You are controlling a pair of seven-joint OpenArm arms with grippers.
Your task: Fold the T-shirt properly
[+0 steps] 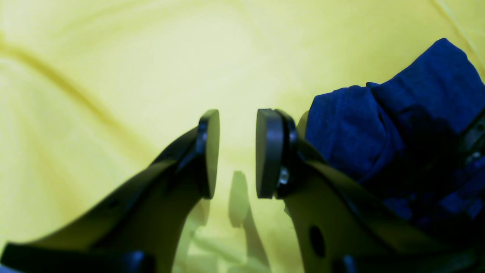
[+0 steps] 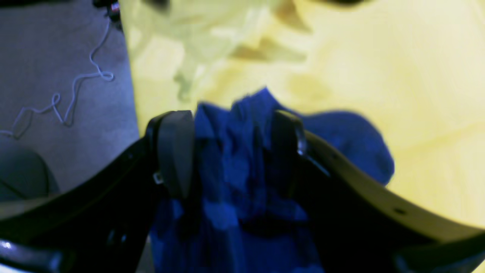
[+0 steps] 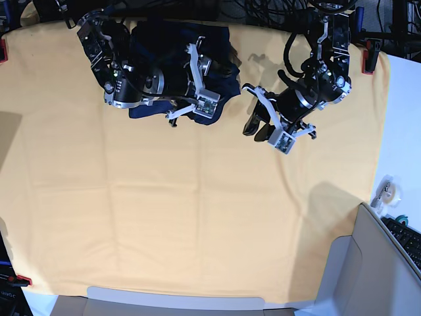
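Note:
The T-shirt (image 3: 223,85) is a crumpled dark blue heap at the far side of the yellow table cloth (image 3: 164,217). My right gripper (image 3: 191,113) hangs over its near edge. In the right wrist view the right gripper (image 2: 231,117) is open, its two pads wide apart, and loose folds of the T-shirt (image 2: 348,140) bunch up between and beyond them. My left gripper (image 3: 260,130) hovers over bare cloth to the right of the heap. In the left wrist view the left gripper (image 1: 238,129) is open with nothing between its pads, and an end of the T-shirt (image 1: 352,132) lies just to its right.
Red clamps (image 3: 368,59) pin the cloth at its corners. The table's edge and grey floor (image 2: 57,76) with a white cable (image 2: 75,91) lie left of the right gripper. A tape roll (image 3: 388,191), a keyboard (image 3: 408,237) and a grey panel (image 3: 368,263) sit at the right.

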